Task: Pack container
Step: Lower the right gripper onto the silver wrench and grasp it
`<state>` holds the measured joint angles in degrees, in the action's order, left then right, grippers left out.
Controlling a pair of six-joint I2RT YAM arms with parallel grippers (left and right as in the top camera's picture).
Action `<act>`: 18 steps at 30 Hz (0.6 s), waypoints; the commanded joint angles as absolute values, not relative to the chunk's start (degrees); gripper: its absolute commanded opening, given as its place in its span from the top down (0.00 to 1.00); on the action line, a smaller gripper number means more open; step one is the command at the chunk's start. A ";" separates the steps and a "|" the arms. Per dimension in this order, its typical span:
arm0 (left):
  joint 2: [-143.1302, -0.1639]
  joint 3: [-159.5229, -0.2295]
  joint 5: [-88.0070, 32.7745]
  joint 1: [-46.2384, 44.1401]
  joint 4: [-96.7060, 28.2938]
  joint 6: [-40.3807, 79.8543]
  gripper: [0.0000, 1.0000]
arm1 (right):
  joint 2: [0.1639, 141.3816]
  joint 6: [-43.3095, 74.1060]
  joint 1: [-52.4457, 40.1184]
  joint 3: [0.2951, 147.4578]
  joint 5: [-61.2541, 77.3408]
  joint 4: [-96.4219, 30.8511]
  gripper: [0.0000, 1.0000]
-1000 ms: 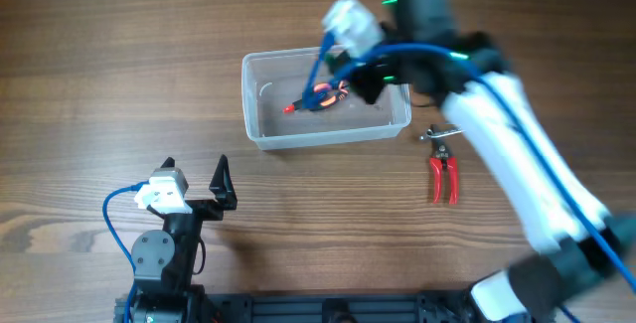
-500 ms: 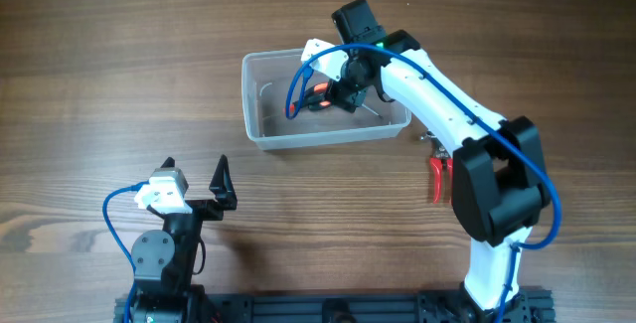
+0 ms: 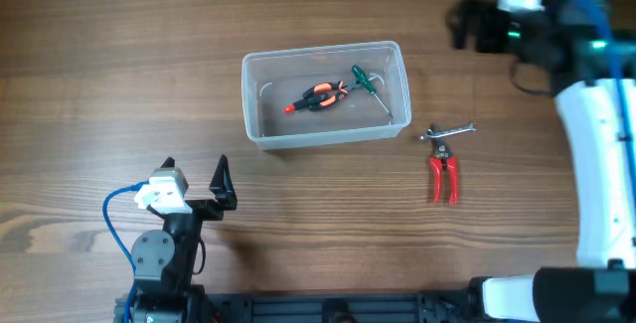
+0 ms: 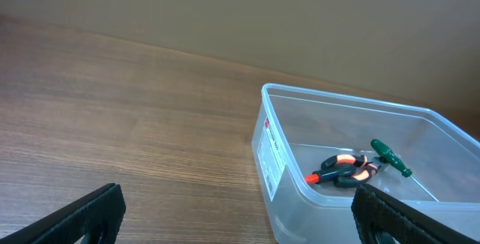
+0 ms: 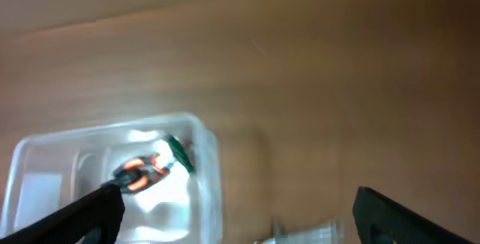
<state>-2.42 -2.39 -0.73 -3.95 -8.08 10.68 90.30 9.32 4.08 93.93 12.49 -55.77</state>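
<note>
container (image 4: pixel 279 161) holds pliers (image 4: pixel 343 173), screwdriver (image 4: pixel 391 158)

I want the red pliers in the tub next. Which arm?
Right. The red pliers lie right of the container, on the side of the right hand; the left hand sits beyond the container's other end.

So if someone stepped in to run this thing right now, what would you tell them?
Left gripper: open, empty, near the front edge, clear of the container.
Right gripper: open, empty, off beyond the container's far right corner.
Done: orange-and-black hand tool and green-handled screwdriver lie in the container.
Left: red-handled pliers and small metal wrench, on the table right of the container.
</note>
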 commanded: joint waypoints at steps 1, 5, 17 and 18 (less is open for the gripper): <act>-2.33 -2.15 -0.58 -3.62 -8.12 11.35 0.00 | 93.76 29.23 7.42 87.55 14.61 -60.69 0.20; -2.33 -2.15 -0.58 -3.62 -8.12 11.35 0.00 | 94.45 46.94 6.07 77.21 14.70 -59.72 0.24; -2.33 -2.13 -0.58 -3.62 -8.12 11.35 0.00 | 94.54 70.54 4.19 58.46 12.34 -45.10 0.45; -2.33 -2.13 -0.58 -3.62 -8.12 11.35 0.00 | 94.63 70.72 4.19 58.37 11.99 -44.86 0.46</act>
